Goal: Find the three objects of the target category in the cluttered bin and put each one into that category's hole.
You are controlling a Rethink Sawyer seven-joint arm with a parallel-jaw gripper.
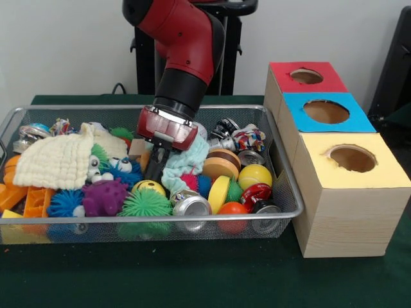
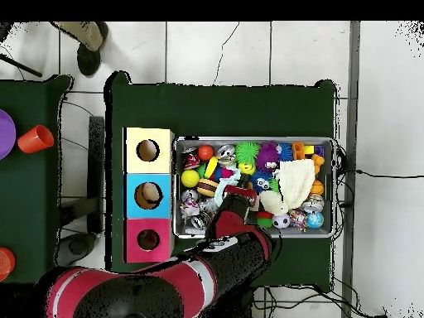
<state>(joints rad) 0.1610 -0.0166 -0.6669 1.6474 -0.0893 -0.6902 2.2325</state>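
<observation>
A wire mesh bin [image 1: 287, 192] holds a jumble of toys, cans and cloths. My gripper [image 1: 156, 168] reaches down into the bin's middle, its red wrist [image 1: 166, 126] just above the pile. A pale teal cloth [image 1: 187, 160] lies bunched against its right side; whether it is held is hidden. Around it lie a yellow ball [image 1: 255, 175], a silver can [image 1: 191, 204], a green spiky ball [image 1: 146, 204] and a purple spiky toy [image 1: 104, 196]. In the overhead view the gripper [image 2: 237, 195] is over the bin [image 2: 252, 140], with the teal cloth [image 2: 221, 193] beside it.
Three wooden boxes stand right of the bin, each with a round hole: red top [image 1: 306, 76] farthest, blue [image 1: 326, 111] in the middle, yellow [image 1: 352, 158] nearest. A cream knitted cloth [image 1: 54, 160] covers the bin's left part. Orange plastic pieces [image 1: 26, 199] fill the left corner.
</observation>
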